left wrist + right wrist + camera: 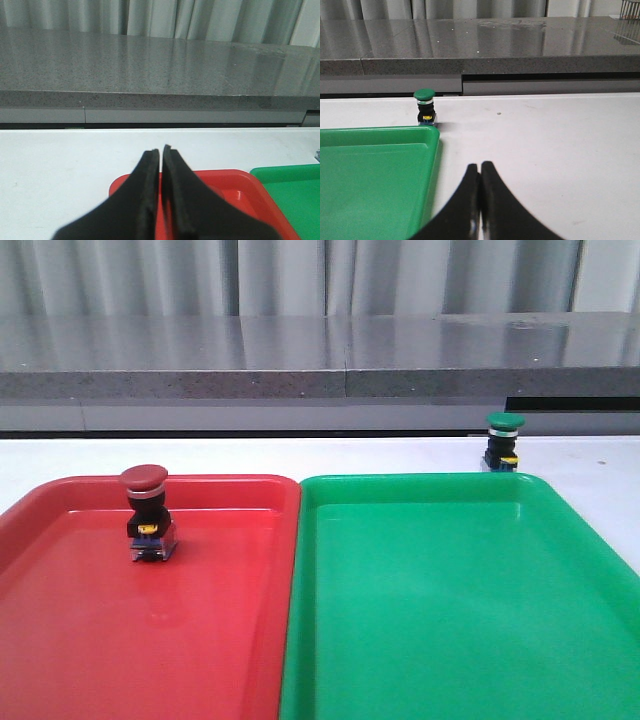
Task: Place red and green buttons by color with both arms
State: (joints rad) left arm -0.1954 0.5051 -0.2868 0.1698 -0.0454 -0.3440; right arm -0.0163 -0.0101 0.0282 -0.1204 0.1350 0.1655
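Note:
The red button point(146, 512) stands upright inside the red tray point(60, 640), near its far left. The green button point(503, 442) stands on the white table just behind the green tray's point(450, 620) far right edge; it also shows in the right wrist view point(425, 105), beside the tray's far corner. My left gripper point(161, 150) is shut and empty, held up with the red tray ahead of and below it. My right gripper point(480, 166) is shut and empty, over the bare table right of the green tray point(370, 175). Neither arm shows in the front view.
The two trays lie side by side, touching, red left and green right. A grey stone ledge point(320, 360) runs along the back of the white table point(590, 465), with curtains behind it.

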